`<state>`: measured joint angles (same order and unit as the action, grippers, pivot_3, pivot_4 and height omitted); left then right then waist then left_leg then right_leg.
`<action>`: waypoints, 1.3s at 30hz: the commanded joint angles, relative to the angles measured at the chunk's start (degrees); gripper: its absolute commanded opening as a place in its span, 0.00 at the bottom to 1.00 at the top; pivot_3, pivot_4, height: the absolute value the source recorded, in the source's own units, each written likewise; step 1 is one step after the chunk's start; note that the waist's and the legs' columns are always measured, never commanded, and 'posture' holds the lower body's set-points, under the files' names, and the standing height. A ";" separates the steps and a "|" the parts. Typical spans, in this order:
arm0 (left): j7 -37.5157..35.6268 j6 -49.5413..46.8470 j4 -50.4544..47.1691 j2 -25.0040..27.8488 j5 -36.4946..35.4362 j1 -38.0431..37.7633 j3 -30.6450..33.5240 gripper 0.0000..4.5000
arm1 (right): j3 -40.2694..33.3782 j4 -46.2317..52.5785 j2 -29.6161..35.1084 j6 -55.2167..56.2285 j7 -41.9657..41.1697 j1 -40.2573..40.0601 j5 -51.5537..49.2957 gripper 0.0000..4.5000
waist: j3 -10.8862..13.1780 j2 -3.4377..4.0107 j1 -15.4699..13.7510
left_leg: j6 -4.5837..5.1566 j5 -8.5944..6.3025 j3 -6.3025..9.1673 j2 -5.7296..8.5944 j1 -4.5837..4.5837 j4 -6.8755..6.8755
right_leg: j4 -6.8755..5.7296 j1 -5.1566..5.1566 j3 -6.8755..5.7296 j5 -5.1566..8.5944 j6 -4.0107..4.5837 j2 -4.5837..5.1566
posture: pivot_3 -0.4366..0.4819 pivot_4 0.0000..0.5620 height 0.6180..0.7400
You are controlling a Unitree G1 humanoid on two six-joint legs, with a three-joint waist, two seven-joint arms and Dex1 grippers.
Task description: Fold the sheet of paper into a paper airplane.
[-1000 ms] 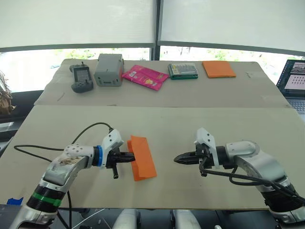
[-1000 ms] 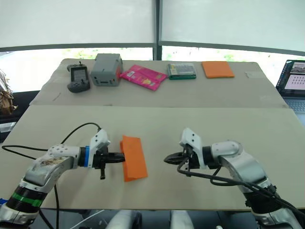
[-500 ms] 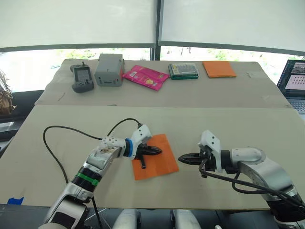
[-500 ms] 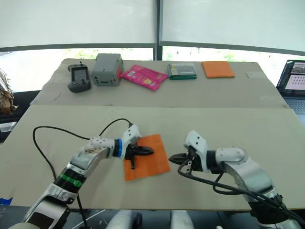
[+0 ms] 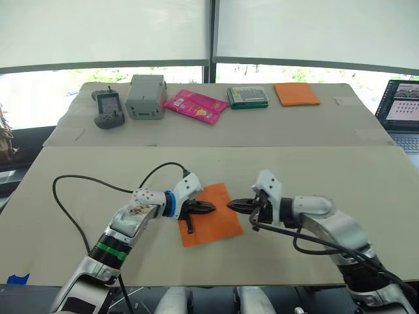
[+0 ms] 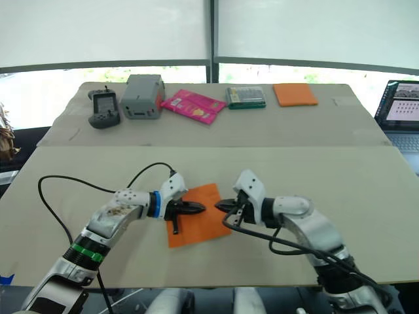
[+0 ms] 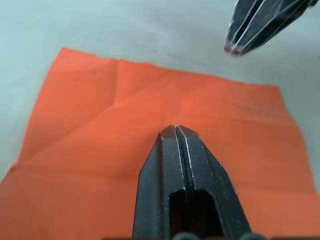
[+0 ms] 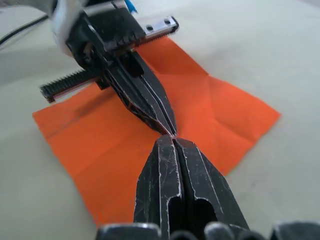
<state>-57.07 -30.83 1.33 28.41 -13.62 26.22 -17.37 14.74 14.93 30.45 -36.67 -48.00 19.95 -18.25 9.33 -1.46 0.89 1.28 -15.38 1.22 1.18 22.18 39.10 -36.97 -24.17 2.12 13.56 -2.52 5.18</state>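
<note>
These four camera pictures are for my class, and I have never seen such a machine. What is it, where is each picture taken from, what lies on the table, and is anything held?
It is a humanoid robot with two arms, each ending in a gripper of two black fingers. Two pictures come from a stereo camera on its head, looking down over the arms. The other two come from cameras on each wrist, looking along that gripper's fingers.

On the near beige table lies a thin, creased, bright orange sheet of paper, opened flat. The left gripper is shut, its tip over the sheet. The right gripper is shut too, its tip at the sheet's edge. Neither grips anything.

On the far table lie a grey handheld controller, a grey box, a pink packet, a green-edged case and a smooth orange rectangle. A laptop stands at the right.
</note>
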 commanded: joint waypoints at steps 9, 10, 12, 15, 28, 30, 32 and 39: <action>4.47 -11.91 -12.57 2.23 -0.91 -5.72 -0.11 0.00 | 6.05 -3.70 -1.50 1.26 0.14 -1.48 5.37 0.01 | -0.03 0.03 -0.12 | 0.00 0.00 0.01 0.00 -0.07 -0.02 | -0.02 0.05 0.00 0.00 0.00 0.00 | 0.48 0.27 1.00; 5.19 -12.57 -13.24 2.35 -0.61 -6.35 -0.37 0.00 | 5.70 -3.25 -1.55 1.38 -0.06 -1.60 4.95 0.01 | -0.03 0.02 -0.13 | 0.00 0.00 0.01 0.00 -0.10 -0.02 | -0.02 0.07 0.00 0.00 0.00 0.01 | 0.48 0.27 1.00; 7.52 -14.71 -14.77 1.49 -0.86 -7.61 0.00 0.00 | 4.02 -1.94 -1.72 3.97 -1.14 -1.40 3.64 0.01 | -0.05 0.02 -0.17 | 0.00 0.00 0.01 0.00 -0.14 -0.02 | -0.01 0.13 0.00 0.00 0.00 0.01 | 0.48 0.27 1.00; 11.08 -17.87 -16.20 -0.48 -1.71 -8.85 1.18 0.00 | -0.73 -0.75 -2.87 3.55 -1.45 -0.66 -0.64 0.01 | -0.04 0.02 -0.21 | 0.00 0.00 0.01 0.01 -0.13 -0.01 | 0.00 0.14 0.00 0.00 0.00 0.02 | 0.48 0.27 1.00; 16.48 -19.53 -18.98 -1.74 -2.23 -13.15 0.95 0.00 | -6.17 -16.69 -3.73 -4.22 -0.09 10.42 -3.40 0.66 | -0.07 0.03 -0.16 | 0.00 0.00 -0.02 0.01 -0.17 -0.03 | -0.03 0.12 0.07 0.00 0.01 0.03 | 0.48 0.27 1.00; 16.81 -19.53 -19.17 -1.76 -2.32 -13.24 0.89 0.00 | -5.13 -19.67 -4.26 -4.73 -1.24 12.00 -3.12 0.74 | -0.07 0.03 -0.15 | -0.01 0.00 -0.03 0.00 -0.17 -0.03 | -0.03 0.12 0.08 0.00 0.01 0.02 | 0.48 0.27 1.00; 17.11 -19.47 -19.34 -1.73 -2.43 -13.34 0.92 0.00 | -4.00 -24.55 -5.38 -3.77 -2.09 14.43 -1.92 0.74 | -0.07 0.03 -0.10 | 0.00 0.00 -0.03 0.00 -0.17 -0.04 | -0.03 0.11 0.08 -0.01 0.01 0.02 | 0.48 0.27 1.00; 17.84 -19.30 -19.37 -1.64 -2.89 -13.35 0.86 0.00 | -1.65 -29.07 -7.04 -2.72 -6.99 17.30 -1.28 0.74 | -0.07 0.04 -0.10 | -0.01 0.00 -0.04 0.00 -0.17 -0.05 | -0.02 0.11 0.09 -0.01 0.01 0.03 | 0.48 0.27 1.00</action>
<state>-40.04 -47.98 -19.77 26.28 -17.19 14.33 -14.85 11.81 -14.56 23.68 -40.50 -52.85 36.75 -20.05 9.25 -1.41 0.79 1.27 -15.38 1.19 1.18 22.01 39.06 -36.99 -24.06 2.21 13.55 -2.51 5.21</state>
